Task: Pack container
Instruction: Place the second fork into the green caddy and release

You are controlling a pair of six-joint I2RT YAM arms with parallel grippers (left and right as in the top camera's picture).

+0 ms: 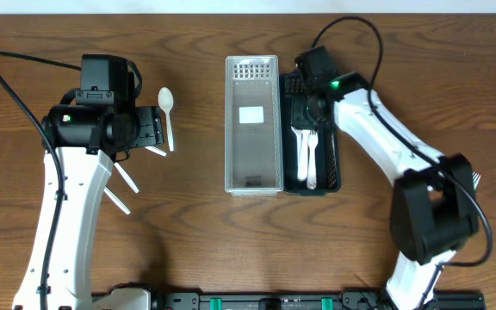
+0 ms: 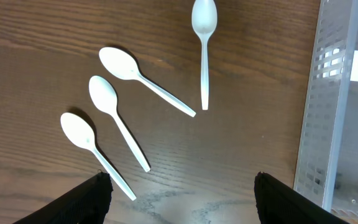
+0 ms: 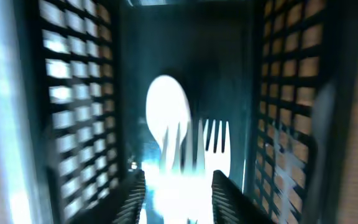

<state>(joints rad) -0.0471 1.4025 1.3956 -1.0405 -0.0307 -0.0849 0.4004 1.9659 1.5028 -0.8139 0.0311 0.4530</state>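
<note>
Seeing white forks [image 1: 311, 164] and a spoon [image 3: 166, 106] lying in black basket [image 1: 337, 164] right of centre, right gripper [image 3: 179, 190] inside, grip unclear. Spotting four spoons [image 2: 104, 93] on table [image 1: 188, 224] at left under wide-open left gripper [image 2: 182, 190].

white spoons [image 2: 103, 94], black grid tray [image 1: 337, 172], brown table [image 1: 196, 241]
</note>
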